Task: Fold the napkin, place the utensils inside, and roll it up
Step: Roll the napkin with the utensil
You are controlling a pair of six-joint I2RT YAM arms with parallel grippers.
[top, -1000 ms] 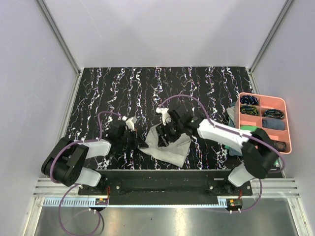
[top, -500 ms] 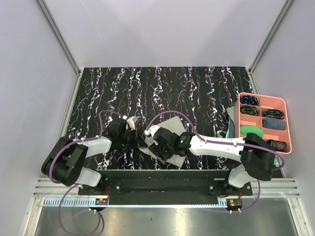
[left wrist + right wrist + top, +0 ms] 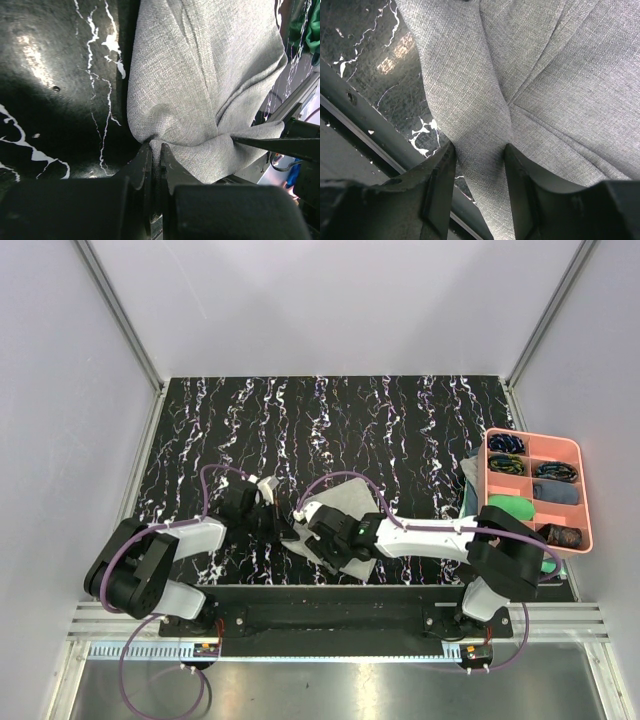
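- Slippage is the main risk: the left gripper (image 3: 152, 150) has its fingers pressed together on one bunched corner of the plain light grey-green woven cloth napkin (image 3: 200, 75). That is a thin bite, and a sideways tug could pull it free.
- The right gripper (image 3: 480, 150) stands with its fingers spread astride a raised ridge of the same cloth. Closing there could catch two layers at once and leave the fold crooked.
- The napkin lies between the two arms on the black, white-veined marble tabletop (image 3: 400, 420), near its front edge. With the two grippers this near each other, an uneven pull could drag it off that edge.
- The pink compartmented plastic tray (image 3: 530, 433) sits at the right, well apart from the napkin. It holds dark coiled items (image 3: 506, 444), a bright green cloth (image 3: 510, 506) and a grey-blue piece (image 3: 556, 492).
- The utensils cannot be made out in any view.
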